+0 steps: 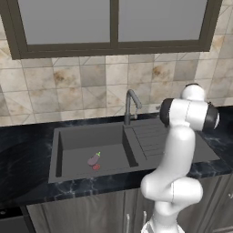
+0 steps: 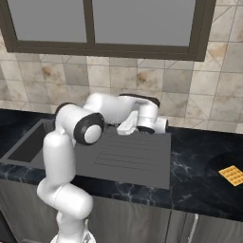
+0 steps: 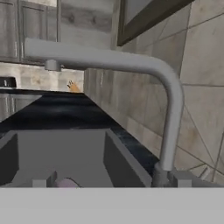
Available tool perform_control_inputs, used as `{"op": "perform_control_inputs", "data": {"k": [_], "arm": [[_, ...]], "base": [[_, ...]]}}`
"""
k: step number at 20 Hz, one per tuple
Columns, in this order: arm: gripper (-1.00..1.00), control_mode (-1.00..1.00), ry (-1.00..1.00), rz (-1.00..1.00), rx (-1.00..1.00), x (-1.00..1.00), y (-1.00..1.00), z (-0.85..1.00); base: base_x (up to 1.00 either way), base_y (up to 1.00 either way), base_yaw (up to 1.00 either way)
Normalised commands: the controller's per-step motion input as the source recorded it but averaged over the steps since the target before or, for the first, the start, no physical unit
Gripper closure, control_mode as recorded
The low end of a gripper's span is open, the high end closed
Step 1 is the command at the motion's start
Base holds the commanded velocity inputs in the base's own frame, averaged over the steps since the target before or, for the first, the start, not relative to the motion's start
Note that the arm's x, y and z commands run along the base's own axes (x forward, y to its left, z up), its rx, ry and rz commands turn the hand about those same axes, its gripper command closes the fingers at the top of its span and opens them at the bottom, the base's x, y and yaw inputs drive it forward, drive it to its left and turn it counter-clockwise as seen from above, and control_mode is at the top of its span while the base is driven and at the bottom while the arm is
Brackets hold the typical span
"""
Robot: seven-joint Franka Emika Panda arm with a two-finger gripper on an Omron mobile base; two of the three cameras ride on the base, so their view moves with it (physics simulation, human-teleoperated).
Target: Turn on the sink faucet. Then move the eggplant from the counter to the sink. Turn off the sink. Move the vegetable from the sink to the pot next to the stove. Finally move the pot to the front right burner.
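The eggplant [image 1: 94, 159] already lies on the floor of the sink [image 1: 73, 136], just beside a small red thing, so the move from the counter [image 1: 27, 182] looks done, and the faucet step before it presumably too. What seems to be in hand now is shutting the water off: the arm reaches over the ribbed drainboard [image 2: 128, 156] toward the far wall, and the hand camera looks along the basin at the sink faucet [image 3: 170, 113] from close by, its stem at the right and its spout running left across the top. Left to do, by my reading: close the tap, carry the vegetable to the pot, set the pot on the burner (neither pot nor stove can be made out here). No stream of water is visible, so I cannot tell whether the tap is running. The side lever is too small to read, and the gripper's fingertips are spread apart.
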Motion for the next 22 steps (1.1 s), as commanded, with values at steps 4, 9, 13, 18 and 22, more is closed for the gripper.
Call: {"op": "perform_control_inputs", "data": {"k": [4, 9, 13, 18, 22], "arm": [[-1.0, -1.0, -0.02, -0.07, -0.01, -0.85, 0.08, 0.61], [-1.0, -1.0, 0.0, -0.07, -0.04, -0.71, 0.24, 0.76], [-1.0, -1.0, 0.05, -0.1, -0.06, -0.74, 0.35, 0.67], [-1.0, -1.0, 0.21, -0.09, -0.18, -0.74, 0.5, 0.29], [-1.0, -1.0, 0.36, -0.12, -0.3, -0.48, 0.87, 0.05]], "base": [[0.0, 0.0, 0.0], [0.0, 0.0, 0.0], [0.0, 0.0, 0.0], [0.0, 0.0, 0.0], [0.0, 0.0, 0.0]]}}
